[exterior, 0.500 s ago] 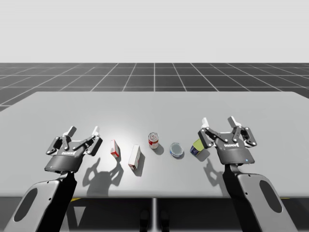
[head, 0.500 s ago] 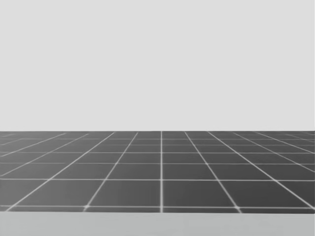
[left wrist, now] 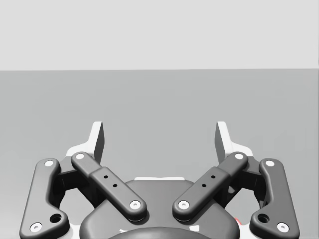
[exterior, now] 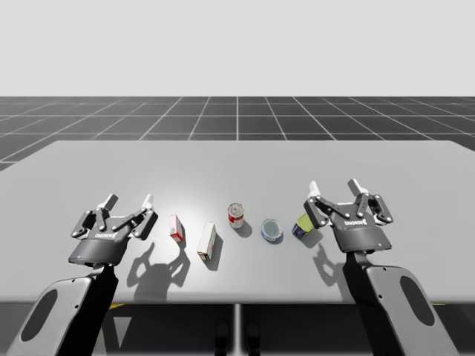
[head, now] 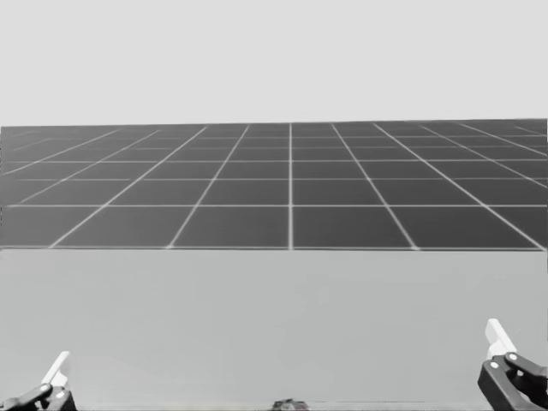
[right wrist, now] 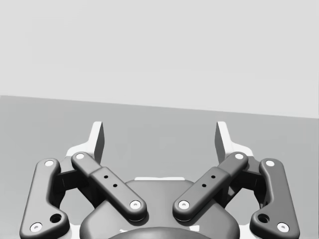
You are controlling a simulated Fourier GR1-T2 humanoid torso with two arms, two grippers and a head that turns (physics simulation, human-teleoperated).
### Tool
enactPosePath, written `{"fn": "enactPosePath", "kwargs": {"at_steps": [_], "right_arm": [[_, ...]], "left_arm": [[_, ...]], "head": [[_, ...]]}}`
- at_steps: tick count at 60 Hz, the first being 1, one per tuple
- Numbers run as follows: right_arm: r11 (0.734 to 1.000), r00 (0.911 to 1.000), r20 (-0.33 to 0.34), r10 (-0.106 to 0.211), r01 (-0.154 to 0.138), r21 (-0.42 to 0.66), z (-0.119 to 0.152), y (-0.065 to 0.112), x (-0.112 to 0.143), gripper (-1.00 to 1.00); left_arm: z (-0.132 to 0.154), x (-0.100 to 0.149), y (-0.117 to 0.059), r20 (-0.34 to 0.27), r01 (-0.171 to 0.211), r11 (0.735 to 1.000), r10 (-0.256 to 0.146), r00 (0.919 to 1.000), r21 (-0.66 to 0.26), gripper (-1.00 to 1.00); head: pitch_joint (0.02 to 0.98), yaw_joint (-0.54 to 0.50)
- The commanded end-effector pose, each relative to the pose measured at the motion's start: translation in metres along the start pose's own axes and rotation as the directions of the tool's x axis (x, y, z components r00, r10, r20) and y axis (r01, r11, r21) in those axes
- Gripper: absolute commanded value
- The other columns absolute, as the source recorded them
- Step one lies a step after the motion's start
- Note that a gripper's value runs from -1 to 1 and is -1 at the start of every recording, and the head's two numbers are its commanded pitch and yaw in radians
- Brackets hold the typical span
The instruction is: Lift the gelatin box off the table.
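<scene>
Both pairs of jaws are hanging spread over the desk (exterior: pixel 245 167). The gelatin box (exterior: pixel 177 227) (the smaller red-and-white one, I judge) is standing near my left jaws, which should be straddling its narrow faces before closing.

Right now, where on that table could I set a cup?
The far half of the grey table beyond the row is bare. It is crowded near the front, from the small red-and-white box beside my left hand to the green-and-blue can at my right hand.
</scene>
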Motion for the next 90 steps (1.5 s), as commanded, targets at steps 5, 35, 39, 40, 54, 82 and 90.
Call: {"fn": "enactPosePath", "kwargs": {"at_steps": [5, 35, 39, 40, 54, 82, 90], "right_arm": [[1.0, 0.9999, -0.01, 0.012, -0.013, -0.003, 0.0, 0.0, -0.001, -1.0], [0.996, 0.996, -0.037, 0.081, -0.08, 0.024, 0.001, 0.007, -0.007, -1.0], [0.997, 0.9961, -0.039, 0.079, -0.078, 0.025, 0.001, 0.008, -0.007, -1.0], [0.997, 0.9961, -0.04, 0.079, -0.078, 0.025, 0.0, 0.008, -0.007, -1.0], [0.996, 0.9956, -0.043, 0.083, -0.082, 0.025, 0.0, 0.007, -0.008, -1.0], [0.997, 0.9953, -0.053, 0.081, -0.08, 0.024, -0.001, 0.007, -0.01, -1.0], [0.996, 0.9948, -0.053, 0.087, -0.086, 0.022, -0.001, 0.007, -0.01, -1.0]], "left_arm": [[0.0, 0.0, 0.001, -0.003, 0.001, 1.0, -0.001, 1.0, -0.003, -1.0], [0.0, 0.001, 0.002, -0.002, -0.001, 1.0, 0.001, 1.0, -0.009, -1.0], [0.0, 0.002, 0.002, -0.002, -0.003, 1.0, 0.002, 1.0, -0.011, -1.0], [0.0, 0.002, 0.002, -0.001, -0.004, 1.0, 0.004, 1.0, -0.011, -1.0], [0.004, 0.005, -0.004, -0.006, -0.025, 0.999, 0.025, 0.9997, -0.032, -1.0], [0.051, 0.009, -0.038, -0.126, 0.021, 0.999, -0.025, 0.9917, -0.033, -1.0], [0.066, -0.002, -0.041, -0.185, 0.031, 0.998, -0.039, 0.9819, -0.046, -1.0]], "head": [[0.544, 0.08], [0.85, 0.33], [0.859, 0.35], [0.86, 0.35], [0.854, 0.35], [0.84, 0.34], [0.836, 0.34]]}}
